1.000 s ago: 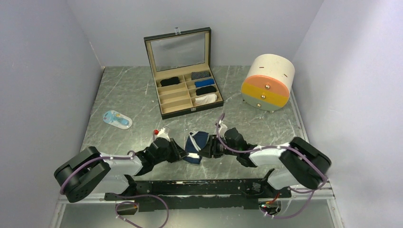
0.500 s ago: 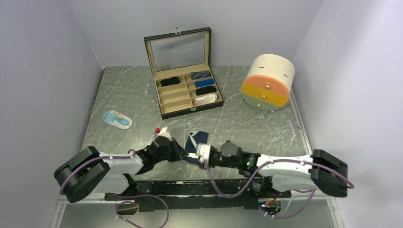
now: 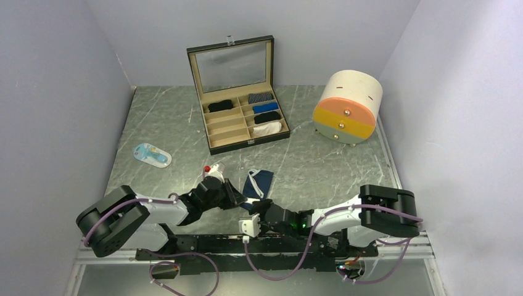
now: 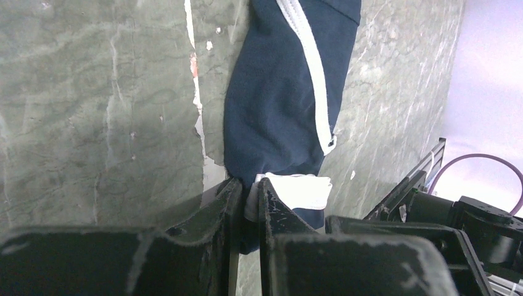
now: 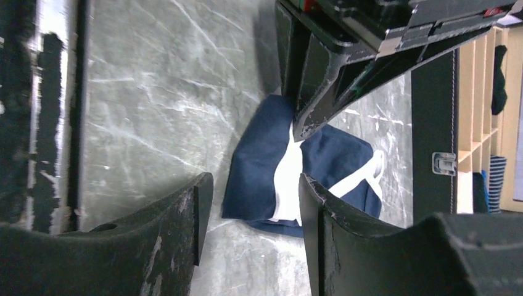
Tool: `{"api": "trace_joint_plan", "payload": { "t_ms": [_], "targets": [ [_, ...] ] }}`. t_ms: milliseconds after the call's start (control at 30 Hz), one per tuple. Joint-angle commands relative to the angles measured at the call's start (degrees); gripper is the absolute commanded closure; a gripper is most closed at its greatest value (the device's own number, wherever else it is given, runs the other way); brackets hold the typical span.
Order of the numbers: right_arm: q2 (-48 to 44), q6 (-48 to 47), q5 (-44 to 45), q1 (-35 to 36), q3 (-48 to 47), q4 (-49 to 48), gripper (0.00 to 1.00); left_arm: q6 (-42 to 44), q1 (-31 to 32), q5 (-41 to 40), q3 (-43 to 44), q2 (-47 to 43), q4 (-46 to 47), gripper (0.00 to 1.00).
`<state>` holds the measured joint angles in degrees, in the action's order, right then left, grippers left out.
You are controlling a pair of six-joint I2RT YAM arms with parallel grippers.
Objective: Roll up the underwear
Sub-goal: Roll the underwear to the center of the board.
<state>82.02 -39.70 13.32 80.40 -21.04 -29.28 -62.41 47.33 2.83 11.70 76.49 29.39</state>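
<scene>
The navy blue underwear with white trim lies partly folded on the table in front of the arms. My left gripper is shut on its near edge; in the left wrist view the fingers pinch the white waistband and navy cloth. My right gripper is open and empty, low over the table just on the near side of the garment, not touching it; its midpoint is over the garment's near edge. A black cloth roll lies in the box.
An open wooden compartment box stands at the back, holding striped, blue, black and white rolls. A round drawer unit stands at the back right. A blue-white packet lies at the left. A small red-capped item sits by my left wrist.
My right arm has swung from the garment's right side round to its near side, close to the table's front edge, its gripper open. My left gripper has kept its hold.
</scene>
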Motion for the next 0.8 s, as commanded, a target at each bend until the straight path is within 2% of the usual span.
{"api": "trace_joint_plan", "payload": {
  "t_ms": [0,367,467,633,700,767],
  "targets": [
    [2.6,-3.4,4.4,0.2,-1.0,-5.2,0.43,3.5,0.2,-1.0,-4.9,3.6,-15.1,0.88],
    [7.2,-1.5,5.9,-1.6,-1.0,-2.3,0.58,5.0,0.2,-1.1,-3.1,2.2,-18.3,0.89],
    [7.4,0.5,4.5,-3.3,-2.8,0.3,0.76,5.2,0.1,-0.9,-2.9,2.3,-18.5,0.88],
    [5.2,1.9,1.3,-4.8,-3.5,3.1,0.95,4.9,0.1,-1.4,-2.9,1.4,-19.6,0.87],
    [4.1,3.0,-1.5,-5.3,-4.5,5.2,1.00,3.8,0.0,-1.4,-3.7,0.3,-18.7,0.80],
    [3.5,5.3,-5.3,-6.0,-5.6,6.8,1.00,3.9,-0.7,-1.4,-3.6,-1.3,-19.9,0.64]
  ]
}}
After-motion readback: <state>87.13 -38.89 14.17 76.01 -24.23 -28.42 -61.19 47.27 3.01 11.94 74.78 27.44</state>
